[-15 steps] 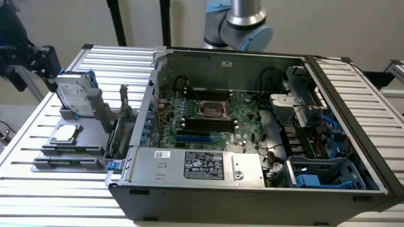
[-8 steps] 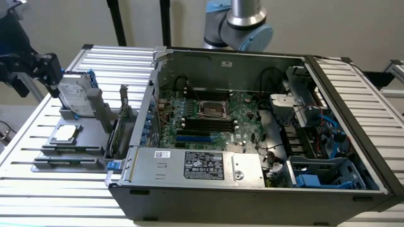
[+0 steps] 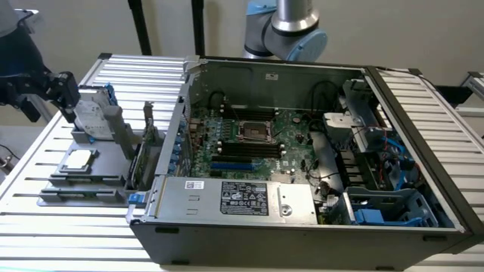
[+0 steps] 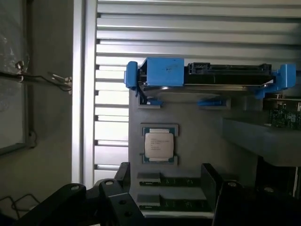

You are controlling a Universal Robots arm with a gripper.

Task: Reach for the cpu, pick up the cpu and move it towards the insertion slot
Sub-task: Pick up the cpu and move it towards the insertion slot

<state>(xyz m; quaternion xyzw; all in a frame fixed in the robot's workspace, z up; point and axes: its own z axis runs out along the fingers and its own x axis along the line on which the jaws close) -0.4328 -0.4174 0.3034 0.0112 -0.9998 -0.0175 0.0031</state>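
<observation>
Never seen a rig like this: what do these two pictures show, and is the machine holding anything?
A robot arm with a two-fingered gripper. One camera stands off the arm and sees an open computer case on a slatted table; the other rides on the wrist. The cpu lies flat in a grey holder beside the case, near an upright hard drive. The insertion slot is on the motherboard inside the case. The gripper is open, facing the holder, holding nothing.
</observation>
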